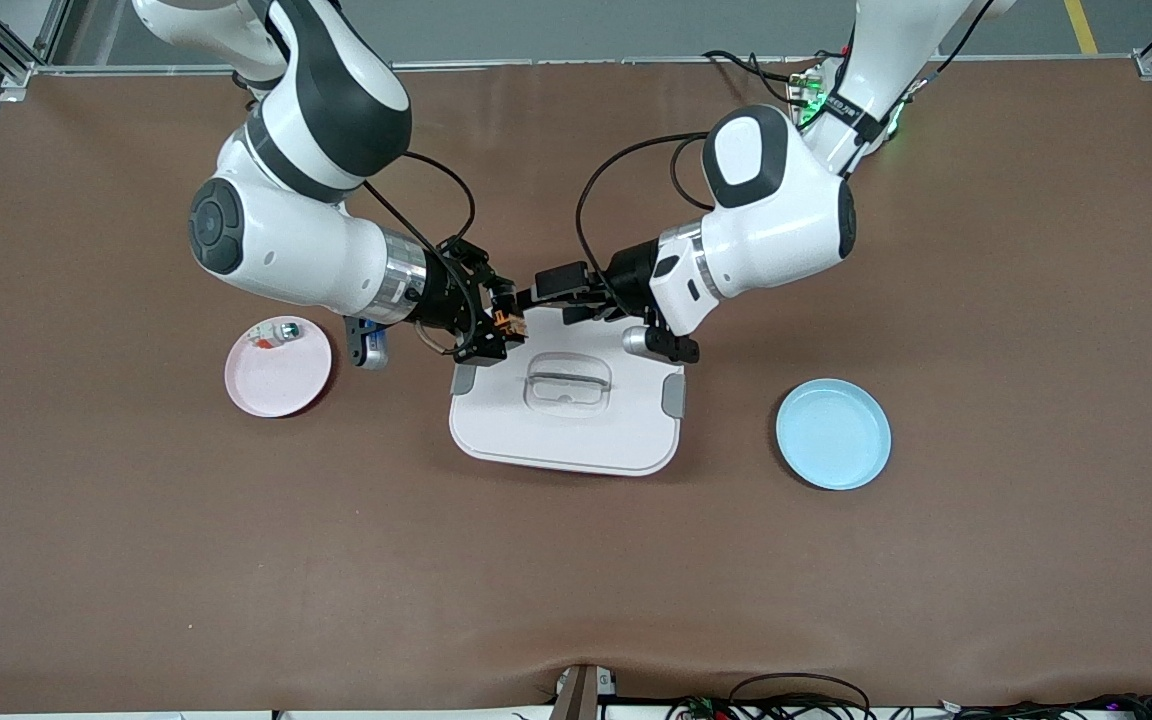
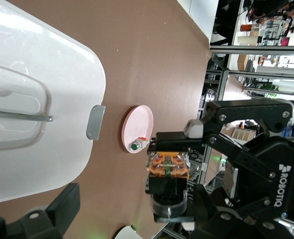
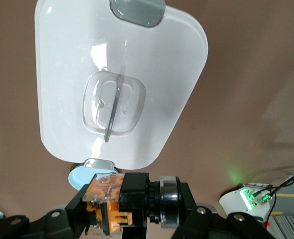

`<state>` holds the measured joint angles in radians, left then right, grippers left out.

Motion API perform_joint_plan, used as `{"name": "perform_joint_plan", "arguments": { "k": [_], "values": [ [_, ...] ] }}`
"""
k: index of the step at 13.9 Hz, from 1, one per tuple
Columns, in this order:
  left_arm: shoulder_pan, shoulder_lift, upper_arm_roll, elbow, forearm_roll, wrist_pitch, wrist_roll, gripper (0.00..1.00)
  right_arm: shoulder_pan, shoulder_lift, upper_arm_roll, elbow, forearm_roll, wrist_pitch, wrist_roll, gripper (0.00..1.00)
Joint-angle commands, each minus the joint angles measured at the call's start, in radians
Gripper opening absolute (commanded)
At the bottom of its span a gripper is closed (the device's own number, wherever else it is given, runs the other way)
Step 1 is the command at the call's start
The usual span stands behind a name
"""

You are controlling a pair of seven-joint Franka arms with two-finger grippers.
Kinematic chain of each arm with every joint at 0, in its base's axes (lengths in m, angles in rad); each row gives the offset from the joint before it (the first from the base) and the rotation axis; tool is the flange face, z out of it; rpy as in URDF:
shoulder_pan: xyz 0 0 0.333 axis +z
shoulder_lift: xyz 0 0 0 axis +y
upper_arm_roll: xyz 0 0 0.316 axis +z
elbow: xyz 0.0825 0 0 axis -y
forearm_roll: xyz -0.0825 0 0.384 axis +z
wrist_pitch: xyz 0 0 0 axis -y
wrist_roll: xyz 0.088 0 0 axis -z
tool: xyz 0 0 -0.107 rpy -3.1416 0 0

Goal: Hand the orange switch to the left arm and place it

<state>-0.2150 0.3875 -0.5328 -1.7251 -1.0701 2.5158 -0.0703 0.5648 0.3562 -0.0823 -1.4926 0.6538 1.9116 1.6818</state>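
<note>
We see the right end effector (image 1: 502, 322) clamped on the switch (image 1: 509, 321), held in the air over the box's (image 1: 566, 440) edge nearest the arm bases. The left end effector (image 1: 548, 296) hangs just beside it with its fingers spread wide, gripping nothing. The box sits mid-counter (image 1: 576, 580), between the pink plate (image 1: 281, 385) and the blue plate (image 1: 833, 433). Only the left wrist view shows the switch's orange end (image 2: 167, 165) squarely, with one small piece (image 2: 137, 145) on the pink plate; the right wrist view shows the box's clear handle (image 3: 113, 105).
</note>
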Motion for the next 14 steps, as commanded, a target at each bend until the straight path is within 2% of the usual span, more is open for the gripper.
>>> {"name": "perform_joint_plan", "arguments": {
  "k": [1, 11, 12, 13, 14],
  "values": [
    [-0.006, 0.011, -0.006, 0.021, -0.056, 0.027, 0.023, 1.00, 0.015, 0.015, -0.008, 0.035, 0.027, -0.008, 0.027, 0.00],
    [-0.027, 0.033, -0.006, 0.047, -0.061, 0.063, 0.035, 1.00, 0.035, 0.023, -0.008, 0.075, 0.046, 0.001, 0.064, 0.00],
    [-0.027, 0.033, -0.006, 0.047, -0.059, 0.063, 0.043, 0.76, 0.033, 0.023, -0.008, 0.075, 0.050, 0.001, 0.064, 0.00],
    [-0.023, 0.033, -0.006, 0.047, -0.059, 0.061, 0.053, 0.58, 0.033, 0.024, -0.008, 0.075, 0.052, 0.003, 0.064, 0.00],
    [-0.020, 0.033, -0.006, 0.045, -0.059, 0.058, 0.055, 0.53, 0.033, 0.030, -0.008, 0.081, 0.052, 0.003, 0.064, 0.00]
  ]
}}
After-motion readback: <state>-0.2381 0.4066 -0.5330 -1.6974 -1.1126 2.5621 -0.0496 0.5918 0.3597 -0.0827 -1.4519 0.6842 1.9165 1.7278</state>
